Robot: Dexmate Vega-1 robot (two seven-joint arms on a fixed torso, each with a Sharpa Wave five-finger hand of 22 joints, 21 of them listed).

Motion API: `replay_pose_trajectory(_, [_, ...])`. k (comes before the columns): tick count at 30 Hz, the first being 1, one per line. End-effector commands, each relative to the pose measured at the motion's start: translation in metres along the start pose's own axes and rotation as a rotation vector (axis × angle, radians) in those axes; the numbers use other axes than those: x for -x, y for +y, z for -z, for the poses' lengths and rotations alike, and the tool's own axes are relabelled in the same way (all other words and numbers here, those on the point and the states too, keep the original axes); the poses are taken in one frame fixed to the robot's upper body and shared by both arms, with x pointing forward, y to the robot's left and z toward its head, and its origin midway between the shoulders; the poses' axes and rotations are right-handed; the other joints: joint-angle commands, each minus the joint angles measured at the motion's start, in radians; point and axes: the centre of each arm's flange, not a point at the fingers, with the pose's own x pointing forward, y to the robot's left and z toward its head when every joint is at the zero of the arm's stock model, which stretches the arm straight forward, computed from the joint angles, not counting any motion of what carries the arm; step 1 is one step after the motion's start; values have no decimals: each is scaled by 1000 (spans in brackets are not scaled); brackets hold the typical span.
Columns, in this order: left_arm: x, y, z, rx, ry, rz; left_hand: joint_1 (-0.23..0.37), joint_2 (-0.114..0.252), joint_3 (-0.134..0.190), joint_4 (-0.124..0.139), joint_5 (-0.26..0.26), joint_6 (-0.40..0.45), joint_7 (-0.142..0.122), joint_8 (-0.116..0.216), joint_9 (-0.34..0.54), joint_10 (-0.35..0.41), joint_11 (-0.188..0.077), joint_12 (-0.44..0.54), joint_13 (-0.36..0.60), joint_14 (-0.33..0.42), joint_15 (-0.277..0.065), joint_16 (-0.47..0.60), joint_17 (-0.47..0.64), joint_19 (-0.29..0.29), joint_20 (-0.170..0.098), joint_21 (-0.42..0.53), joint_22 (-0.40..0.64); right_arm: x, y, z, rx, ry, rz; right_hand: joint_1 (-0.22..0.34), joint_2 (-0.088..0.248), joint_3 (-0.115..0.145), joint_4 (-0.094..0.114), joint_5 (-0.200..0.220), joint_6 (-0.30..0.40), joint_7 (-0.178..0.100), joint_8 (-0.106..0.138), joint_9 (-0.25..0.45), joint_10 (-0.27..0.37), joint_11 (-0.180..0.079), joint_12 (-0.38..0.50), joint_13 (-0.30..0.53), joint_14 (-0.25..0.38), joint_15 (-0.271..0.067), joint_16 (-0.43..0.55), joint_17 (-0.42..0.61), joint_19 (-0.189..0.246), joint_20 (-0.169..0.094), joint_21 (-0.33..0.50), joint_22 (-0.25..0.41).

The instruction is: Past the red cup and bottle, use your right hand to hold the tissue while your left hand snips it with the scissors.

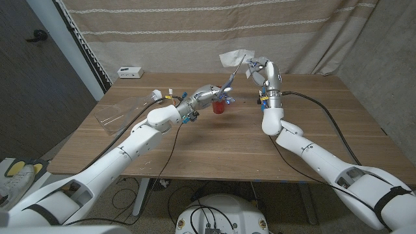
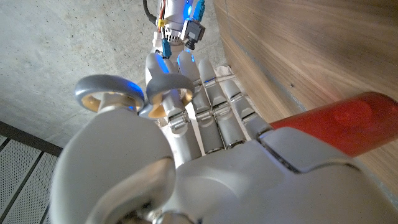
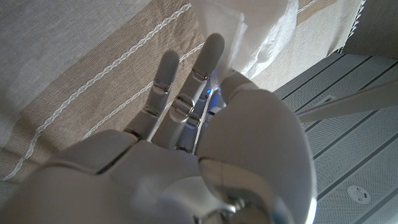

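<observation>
Left robot hand grips the scissors by their grey loops, just above the red cup on the table. The blades rise toward the tissue. Right robot hand, raised over the table's far part, pinches the tissue's lower edge. A clear bottle lies well left.
</observation>
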Motion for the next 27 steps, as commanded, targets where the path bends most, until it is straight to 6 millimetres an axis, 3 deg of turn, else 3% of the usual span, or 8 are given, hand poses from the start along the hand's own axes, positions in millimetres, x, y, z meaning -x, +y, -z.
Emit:
replay_pose_trajectory(1, [10, 3, 1, -1, -52, -48, 158, 147, 12, -2, -3, 4, -7, 7, 6, 161, -166, 7, 5, -1, -107, 1, -2, 1, -1, 4, 1, 1, -5, 9, 25, 51, 18, 3, 7, 8, -1, 4, 0, 8, 10, 1, 6, -1, 1, 2, 9, -4, -3, 4, 9, -127, 1, 1])
replay_pose_trajectory(27, [39, -3, 11, -6, -22, -147, 138, 135, 42, -4, -5, 1, -11, 10, -1, 160, -165, 9, 1, -3, -107, 2, -12, -2, -2, 6, -5, 12, -22, 14, 44, 76, 25, 2, 5, 9, -2, 4, -2, 8, 11, 2, 8, 1, 0, 3, 12, -4, -8, 6, 17, -128, 6, 3])
